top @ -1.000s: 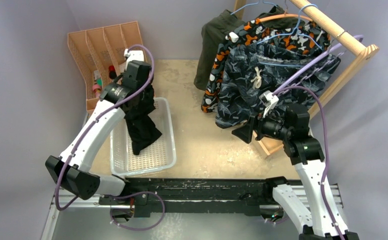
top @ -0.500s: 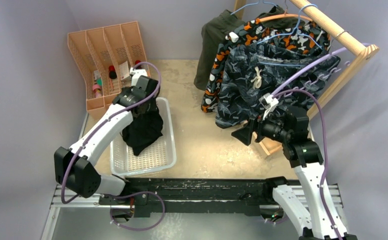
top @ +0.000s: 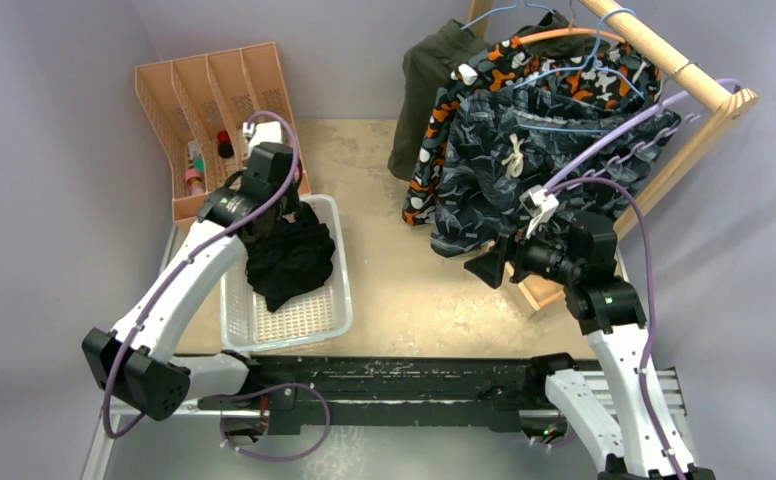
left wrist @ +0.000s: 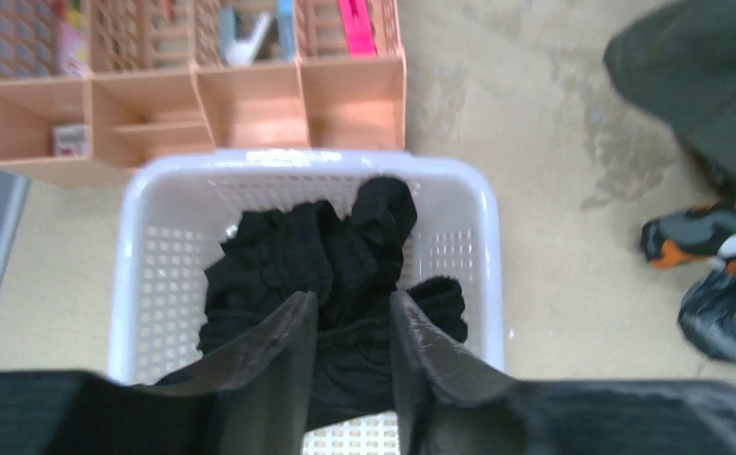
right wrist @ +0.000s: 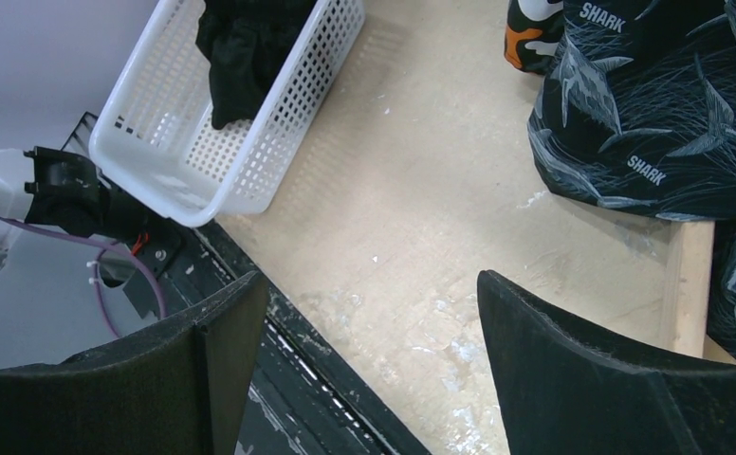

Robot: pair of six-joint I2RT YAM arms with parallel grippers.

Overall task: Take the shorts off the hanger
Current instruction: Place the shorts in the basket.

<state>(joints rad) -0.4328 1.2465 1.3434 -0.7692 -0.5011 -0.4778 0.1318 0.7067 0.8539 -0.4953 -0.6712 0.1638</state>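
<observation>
One organizer (top: 179, 90) behind basket (top: 304, 318) of shorts (top: 289, 262)

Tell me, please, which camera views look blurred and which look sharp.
Left wrist view: soft throughout, the black shorts and the basket smeared. Right wrist view: crisp, the SHARK print on the dark camouflage shorts legible. Top external view: evenly lit, no glare.

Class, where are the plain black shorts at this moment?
In the top view the black shorts lie bunched in the white basket on the table's left side, next to the peach organizer.
</observation>
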